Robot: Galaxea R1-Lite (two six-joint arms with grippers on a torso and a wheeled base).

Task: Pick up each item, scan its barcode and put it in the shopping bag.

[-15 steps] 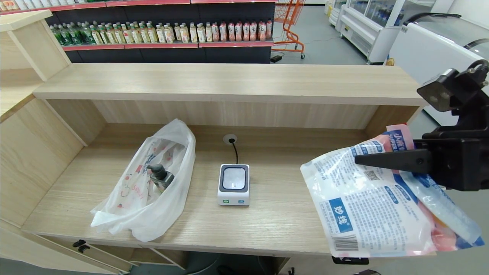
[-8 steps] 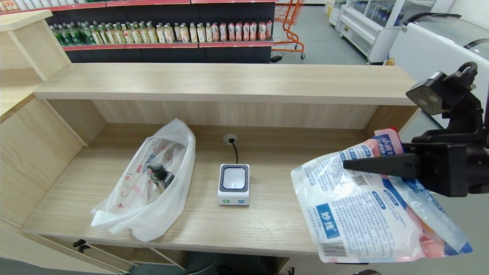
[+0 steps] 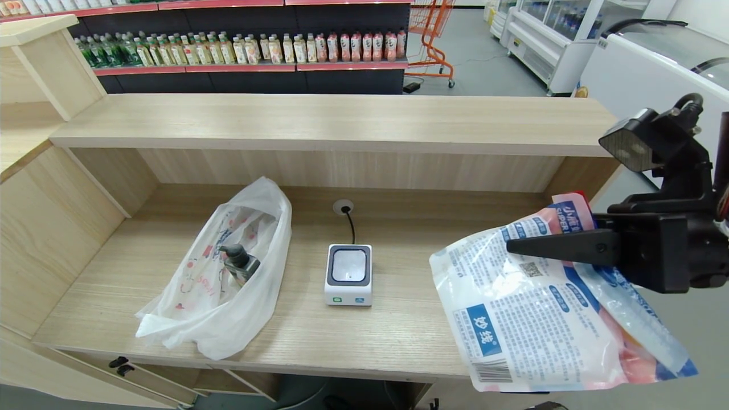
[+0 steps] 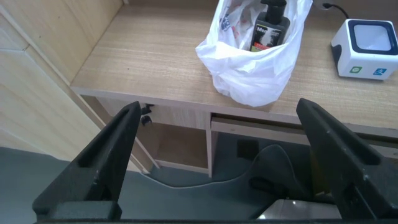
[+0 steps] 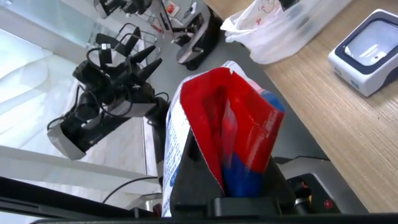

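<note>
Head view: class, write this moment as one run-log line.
right gripper: shut on plastic pouch, right of barcode scanner | left gripper: open, empty | shopping bag: holds pump bottle

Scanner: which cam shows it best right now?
Head view: the scanner sits whole and unobstructed on the counter, its top window facing the camera. Left wrist view has the scanner at the frame's edge, cropped. Right wrist view shows the scanner obliquely, also cut by the edge.
</note>
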